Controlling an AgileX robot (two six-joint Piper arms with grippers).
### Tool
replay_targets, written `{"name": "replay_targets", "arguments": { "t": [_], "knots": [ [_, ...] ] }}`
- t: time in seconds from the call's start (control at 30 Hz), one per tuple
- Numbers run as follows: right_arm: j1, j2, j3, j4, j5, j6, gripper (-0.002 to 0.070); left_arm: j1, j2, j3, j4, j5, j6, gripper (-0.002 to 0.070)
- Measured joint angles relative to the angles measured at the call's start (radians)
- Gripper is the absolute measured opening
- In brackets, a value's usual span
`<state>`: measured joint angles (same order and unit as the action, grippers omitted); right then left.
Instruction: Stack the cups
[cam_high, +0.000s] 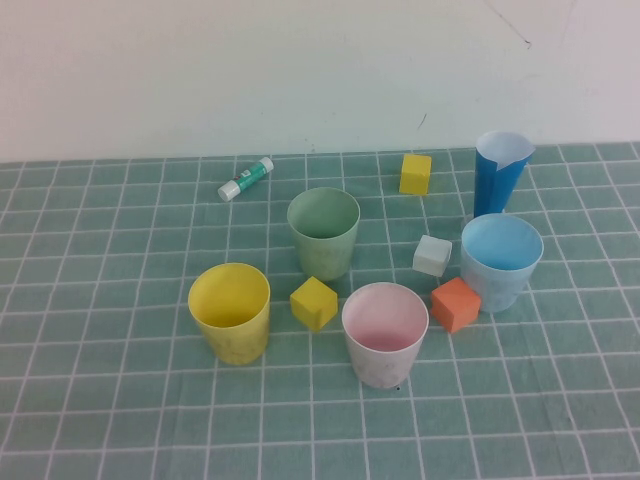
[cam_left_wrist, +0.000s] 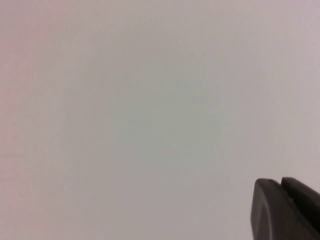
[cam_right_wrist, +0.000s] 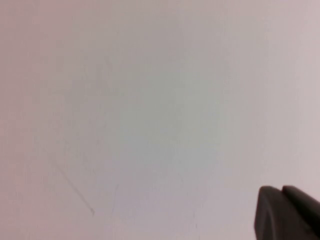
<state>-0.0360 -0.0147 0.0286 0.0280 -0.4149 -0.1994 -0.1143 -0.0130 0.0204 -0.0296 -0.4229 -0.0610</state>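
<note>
Plastic cups (cam_high: 323, 231) on table; left gripper (cam_left_wrist: 285, 210), right gripper (cam_right_wrist: 287, 212) facing wall, closed

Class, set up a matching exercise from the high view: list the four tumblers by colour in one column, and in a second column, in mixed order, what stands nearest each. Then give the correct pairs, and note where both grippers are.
Column one:
1. green cup
2. yellow cup
3. pink cup
4. blue cup

Column two:
A. close in front of the dark-blue paper cone
B. nearest the table's front edge
C. farthest to the robot's left
D. nearest the glue stick

Pairs: 1-D, 2-C, 3-B, 4-A.

The left gripper and right gripper are shut, facing a blank wall, away from the table.
</note>
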Motion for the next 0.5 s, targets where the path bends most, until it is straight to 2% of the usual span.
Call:
{"name": "replay_targets", "arguments": {
  "t": [0.13, 0.27, 0.5],
  "knots": [
    [0.0, 0.0, 0.0, 0.064, -0.114, 0.038, -0.0003, 0.0, 0.0, 0.0, -0.008, -0.056, -0.024, -0.0002],
    [0.0, 0.0, 0.0, 0.166, -0.148, 0.053, -0.0003, 0.0, 0.0, 0.0, 0.004, -0.094, -0.072, -0.0002],
    [0.0, 0.0, 0.0, 0.164, -0.169, 0.053, -0.0003, 0.0, -0.002, -0.005, 0.003, -0.061, -0.082, -0.0002]
  ]
}}
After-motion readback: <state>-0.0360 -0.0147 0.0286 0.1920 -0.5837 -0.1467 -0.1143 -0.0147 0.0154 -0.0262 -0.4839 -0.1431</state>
